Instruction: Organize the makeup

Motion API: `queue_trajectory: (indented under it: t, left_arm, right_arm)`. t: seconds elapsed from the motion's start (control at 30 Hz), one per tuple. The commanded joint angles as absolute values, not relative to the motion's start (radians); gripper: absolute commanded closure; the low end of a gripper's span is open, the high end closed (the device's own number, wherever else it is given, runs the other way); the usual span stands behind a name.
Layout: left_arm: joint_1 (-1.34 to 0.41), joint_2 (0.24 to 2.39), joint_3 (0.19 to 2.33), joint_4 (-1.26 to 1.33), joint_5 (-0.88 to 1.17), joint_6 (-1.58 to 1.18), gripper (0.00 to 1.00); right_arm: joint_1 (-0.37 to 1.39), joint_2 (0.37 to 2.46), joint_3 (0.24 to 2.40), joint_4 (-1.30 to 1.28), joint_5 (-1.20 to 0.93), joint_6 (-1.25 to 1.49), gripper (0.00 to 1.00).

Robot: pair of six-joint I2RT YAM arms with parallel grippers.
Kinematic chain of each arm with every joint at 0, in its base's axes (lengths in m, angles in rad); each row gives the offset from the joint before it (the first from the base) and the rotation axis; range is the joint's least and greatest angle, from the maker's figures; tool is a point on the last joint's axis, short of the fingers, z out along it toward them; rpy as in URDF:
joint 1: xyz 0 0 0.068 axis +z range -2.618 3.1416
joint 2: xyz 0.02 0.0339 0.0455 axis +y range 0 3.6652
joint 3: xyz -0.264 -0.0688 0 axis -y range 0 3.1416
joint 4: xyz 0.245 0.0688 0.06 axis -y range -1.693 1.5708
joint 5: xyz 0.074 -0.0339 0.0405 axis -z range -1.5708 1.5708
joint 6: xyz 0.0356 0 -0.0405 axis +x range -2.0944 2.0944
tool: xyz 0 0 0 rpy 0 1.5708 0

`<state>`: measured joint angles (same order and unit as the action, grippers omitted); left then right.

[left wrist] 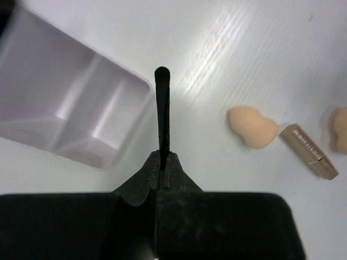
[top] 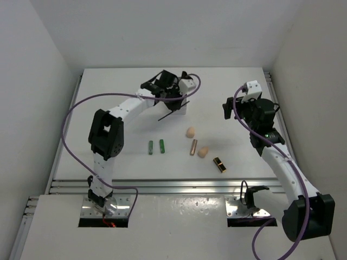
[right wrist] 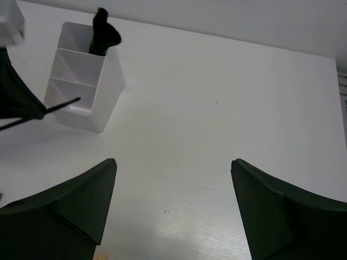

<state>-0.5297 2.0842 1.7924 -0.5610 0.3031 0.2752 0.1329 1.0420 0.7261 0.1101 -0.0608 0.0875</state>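
My left gripper (left wrist: 162, 154) is shut on a thin dark pencil (left wrist: 162, 108) and holds it above the table, at the near end of the white three-compartment box (left wrist: 70, 108). In the top view the left gripper (top: 172, 104) hovers over the box (top: 180, 112), and the pencil (top: 164, 116) sticks out slantwise. A black brush (right wrist: 103, 35) stands in the box's far compartment. Two green tubes (top: 156, 146), a rose-gold tube (top: 193, 147), two peach sponges (top: 190, 132) (top: 203, 152) and a black-gold lipstick (top: 219, 164) lie on the table. My right gripper (right wrist: 173, 162) is open and empty, and sits at the right in the top view (top: 230, 110).
White walls close in the table on the left, back and right. A metal rail (top: 173, 187) runs along the near edge in front of the arm bases. Purple cables loop off both arms.
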Motion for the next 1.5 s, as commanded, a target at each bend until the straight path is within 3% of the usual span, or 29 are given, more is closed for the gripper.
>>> queue_trajectory:
  t: [0.0,0.13,0.3,0.57,0.9,1.13,1.2,1.23,1.3,1.33,1.47]
  left_arm:
    - [-0.506,1.977,1.855,-0.519,0.394,0.258,1.0]
    - [-0.433,1.89,1.797,-0.262,0.515,0.146,1.0]
    - [-0.394,1.839,1.597,0.561,0.467,0.084,1.0]
    - [-0.364,2.135,1.709,0.986,0.446,-0.06,1.0]
    - [-0.321,2.313,1.721,1.132,0.413,-0.155,1.0]
    - [-0.321,2.342,1.648,1.154,0.422,-0.164,1.0]
    - [-0.321,2.329,1.617,1.154,0.432,-0.164,0.91]
    - [-0.321,2.319,1.602,1.154,0.442,-0.155,0.84]
    - [-0.321,2.3,1.553,1.144,0.472,-0.155,0.73]
    - [-0.321,2.284,1.54,1.131,0.483,-0.155,0.57]
    - [-0.311,2.264,1.528,1.092,0.492,-0.155,0.4]
  right_arm:
    - [0.124,1.045,0.741,0.187,-0.106,0.124,0.14]
    - [0.083,1.074,0.723,0.242,-0.156,0.158,0.14]
    - [0.02,1.161,0.726,0.319,-0.311,0.262,0.14]
    - [0.011,1.302,0.761,0.371,-0.388,0.271,0.15]
    - [0.008,1.408,0.887,0.261,-0.397,0.247,0.16]
    - [0.038,1.433,0.974,-0.111,-0.378,0.088,0.19]
    - [0.063,1.428,1.0,-0.222,-0.345,0.049,0.22]
    - [0.084,1.427,1.005,-0.294,-0.316,-0.154,0.22]
    - [0.106,1.431,1.023,-0.397,-0.278,-0.07,0.22]
    - [0.133,1.43,1.031,-0.45,-0.259,-0.089,0.22]
    - [0.172,1.425,1.046,-0.598,-0.233,-0.057,0.27]
